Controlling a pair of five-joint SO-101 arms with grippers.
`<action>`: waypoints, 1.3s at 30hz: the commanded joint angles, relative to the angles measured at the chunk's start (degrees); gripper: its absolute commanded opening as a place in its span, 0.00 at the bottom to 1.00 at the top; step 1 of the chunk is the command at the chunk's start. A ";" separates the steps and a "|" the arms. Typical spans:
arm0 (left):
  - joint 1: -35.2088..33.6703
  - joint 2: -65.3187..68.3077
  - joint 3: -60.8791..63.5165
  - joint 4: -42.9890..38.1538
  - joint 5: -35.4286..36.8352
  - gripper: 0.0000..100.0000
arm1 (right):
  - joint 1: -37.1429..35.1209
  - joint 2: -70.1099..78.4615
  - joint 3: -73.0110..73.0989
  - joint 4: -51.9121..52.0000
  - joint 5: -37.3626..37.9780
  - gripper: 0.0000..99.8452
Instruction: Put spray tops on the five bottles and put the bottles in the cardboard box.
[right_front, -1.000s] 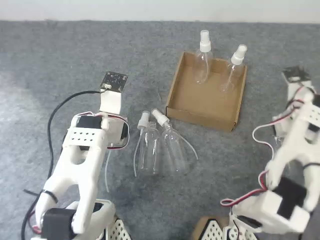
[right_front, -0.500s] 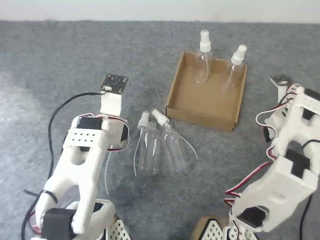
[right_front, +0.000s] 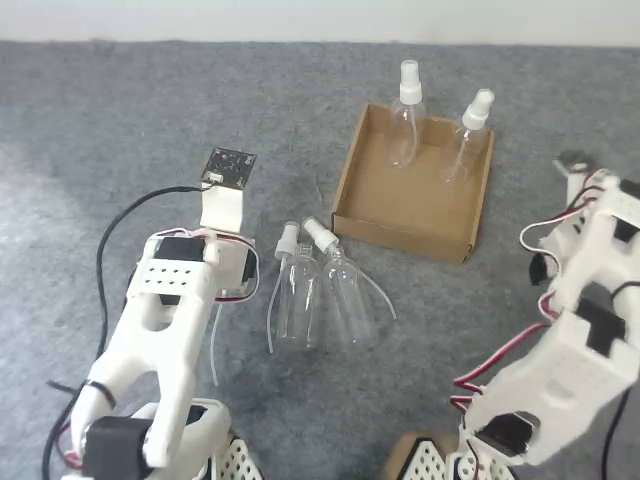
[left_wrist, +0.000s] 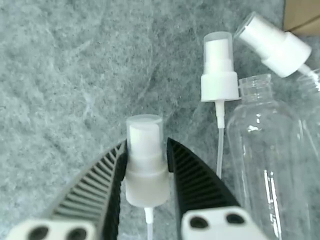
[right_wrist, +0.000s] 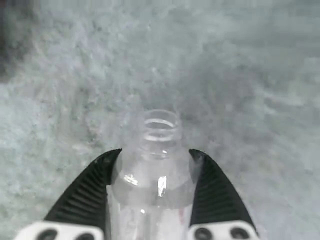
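My left gripper (left_wrist: 145, 165) is shut on a white spray top (left_wrist: 145, 160), its thin tube hanging down between the fingers. Just past it lie two clear bottles (right_front: 298, 300) (right_front: 345, 290) on the carpet. The nearer bottle (left_wrist: 270, 150) has an open neck, and a loose spray top (left_wrist: 218, 75) lies beside it. Another spray top (left_wrist: 275, 37) lies farther off. My right gripper (right_wrist: 156, 160) is shut on an open-necked clear bottle (right_wrist: 157, 150), still on the carpet. The cardboard box (right_front: 345, 190) holds two bottles with spray tops (right_front: 405, 110) (right_front: 465, 130).
Grey carpet covers the whole table. The left arm (right_front: 165, 330) stands left of the lying bottles and the right arm (right_front: 590, 300) stands right of the box. A black cable (right_front: 105, 260) loops by the left arm.
The right arm has come down and swung in towards the box, then eased back a little. The left arm and the lying bottles have not moved.
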 joint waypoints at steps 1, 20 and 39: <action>-0.35 -2.99 -3.38 -0.62 -0.53 0.01 | -1.54 -16.40 -3.25 4.97 -1.05 0.01; -0.35 -29.54 -25.45 14.68 2.64 0.01 | -52.26 -60.00 24.26 -3.82 -13.10 0.01; 0.18 -42.29 -31.78 2.90 18.81 0.01 | -74.86 -70.20 56.18 -44.97 -21.36 0.01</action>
